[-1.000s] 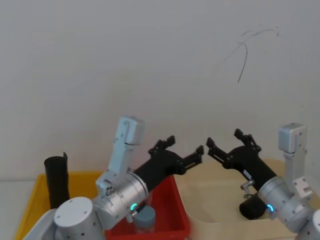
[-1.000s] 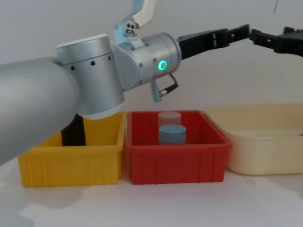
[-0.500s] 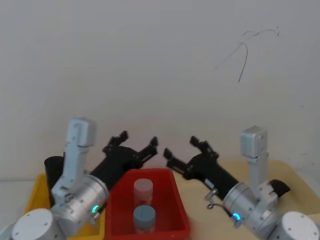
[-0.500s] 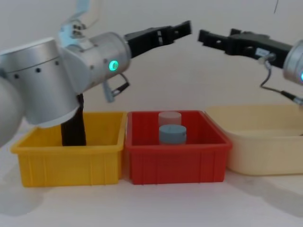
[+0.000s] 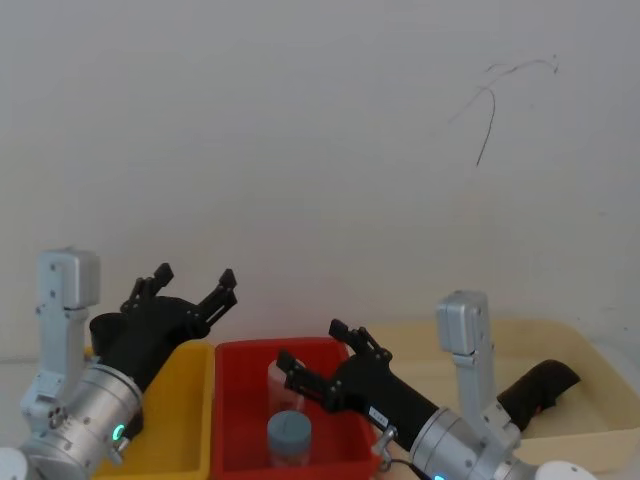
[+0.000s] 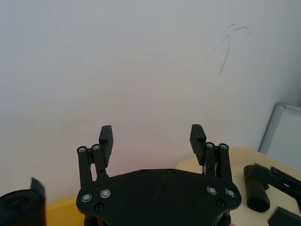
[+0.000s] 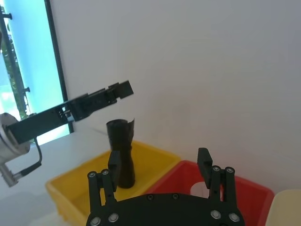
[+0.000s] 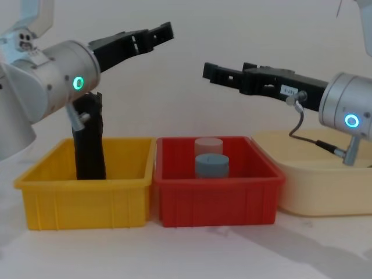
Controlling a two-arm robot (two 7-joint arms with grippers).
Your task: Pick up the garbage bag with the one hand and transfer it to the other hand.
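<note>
Presently, at approach, left gripper (image 5: 193, 282), fingers wide, higher than and to the right of the upright garbage bag (image 8: 90, 139), must lower around it; right gripper (image 5: 310, 345) hovers equally wide.

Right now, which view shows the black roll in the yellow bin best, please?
The right wrist view: the roll stands nearly whole in the yellow bin. In the chest view the left arm partly covers it; head and left wrist views catch its top.
</note>
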